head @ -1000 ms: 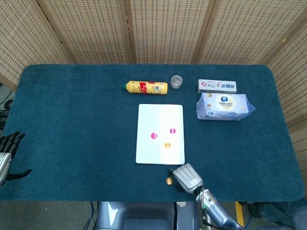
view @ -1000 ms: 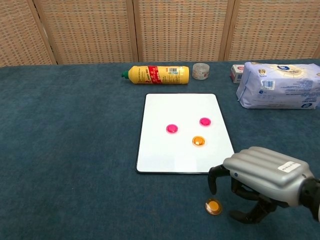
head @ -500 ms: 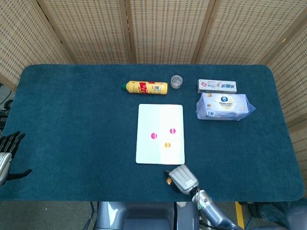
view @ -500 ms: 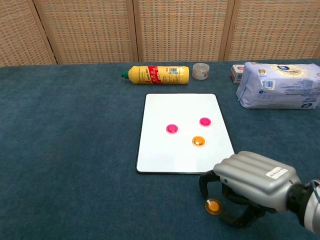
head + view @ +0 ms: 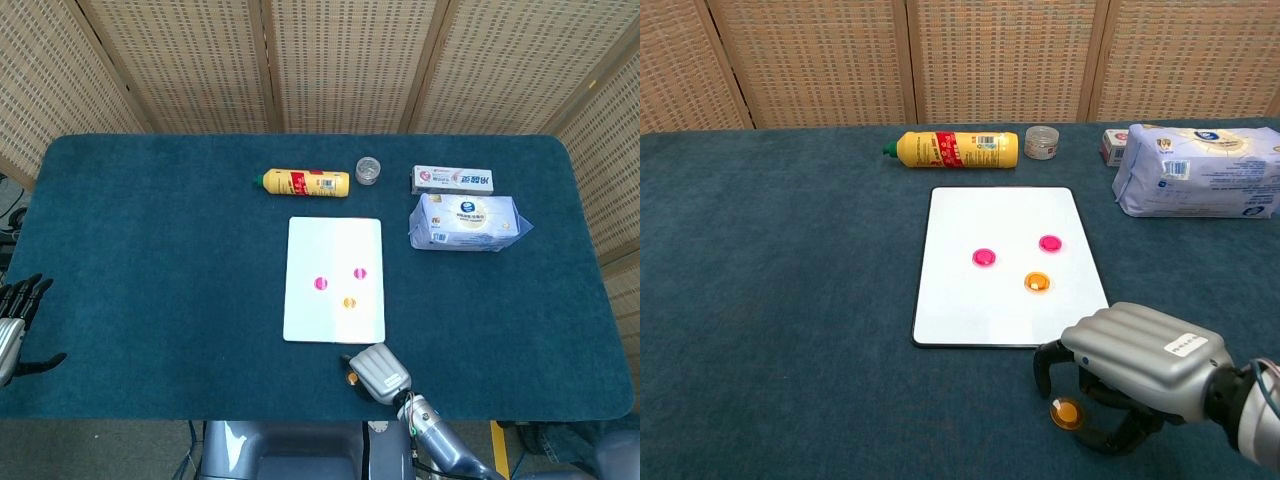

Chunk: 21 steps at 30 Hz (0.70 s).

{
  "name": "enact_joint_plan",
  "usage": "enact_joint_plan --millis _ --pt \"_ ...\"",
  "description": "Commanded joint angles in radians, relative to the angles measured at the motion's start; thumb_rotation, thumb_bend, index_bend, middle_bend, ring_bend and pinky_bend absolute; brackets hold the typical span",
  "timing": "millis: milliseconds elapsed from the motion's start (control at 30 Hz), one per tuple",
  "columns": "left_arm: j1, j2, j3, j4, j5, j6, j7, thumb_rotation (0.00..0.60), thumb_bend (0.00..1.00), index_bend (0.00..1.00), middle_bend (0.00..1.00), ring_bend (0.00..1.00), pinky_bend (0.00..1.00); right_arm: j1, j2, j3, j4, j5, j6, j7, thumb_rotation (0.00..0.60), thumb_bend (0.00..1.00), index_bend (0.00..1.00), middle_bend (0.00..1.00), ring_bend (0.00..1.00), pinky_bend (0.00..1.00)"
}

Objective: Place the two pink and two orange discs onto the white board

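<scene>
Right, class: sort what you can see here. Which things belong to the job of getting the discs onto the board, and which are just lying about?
Belong to the job:
white board
two pink discs
orange disc on the board
orange disc on the cloth
right hand, curled over that disc

Just lying about:
yellow bottle
small clear jar
tissue pack
toothpaste box
left hand, idle at the table edge
</scene>
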Motion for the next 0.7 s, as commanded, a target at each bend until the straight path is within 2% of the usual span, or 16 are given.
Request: enact_joint_plan --millis 33,700 --pt "0.0 0.0 0.0 0.0 0.001 0.0 0.0 0.6 0.0 0.0 0.0 0.0 0.0 -0.001 -0.001 0.001 -0.001 0.0 -0.002 0.001 0.6 0.36 0.39 0.93 0.93 1.0" --pt "0.0 0.002 0.0 0.0 0.001 0.001 -0.006 0.6 0.0 0.0 0.0 0.0 0.0 -0.005 -0.014 0.012 0.008 0.004 -0.014 0.005 0.6 0.36 0.48 0.93 0.93 1.0"
